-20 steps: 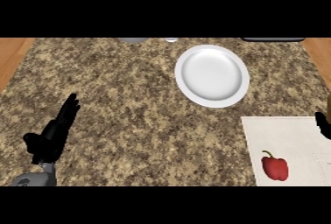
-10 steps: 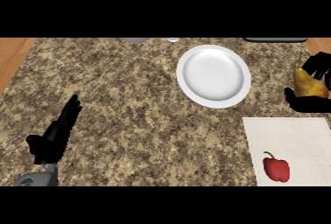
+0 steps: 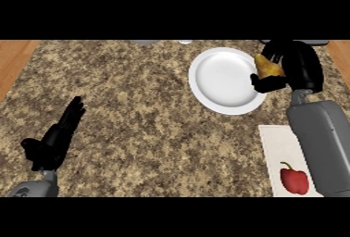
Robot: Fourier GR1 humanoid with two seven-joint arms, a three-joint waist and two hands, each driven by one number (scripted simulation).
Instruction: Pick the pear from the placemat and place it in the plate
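A yellow-brown pear [image 3: 269, 67] is held in my right hand [image 3: 295, 69], whose fingers and thumb curl round it at the right rim of the white plate [image 3: 222, 79]. Part of the pear is hidden by the hand. The pale placemat [image 3: 277, 148] lies at the lower right, partly covered by my right forearm. My left hand [image 3: 56, 139] rests open at the lower left of the counter, fingers straight and pointing up.
A red bell pepper [image 3: 295, 179] lies on the placemat near its front edge. Grey and dark objects peek in along the counter's far edge. Wooden floor shows past the counter's left and right sides.
My right hand came in from the right edge holding the pear and moved left and up to the plate's right rim. The left hand stayed put.
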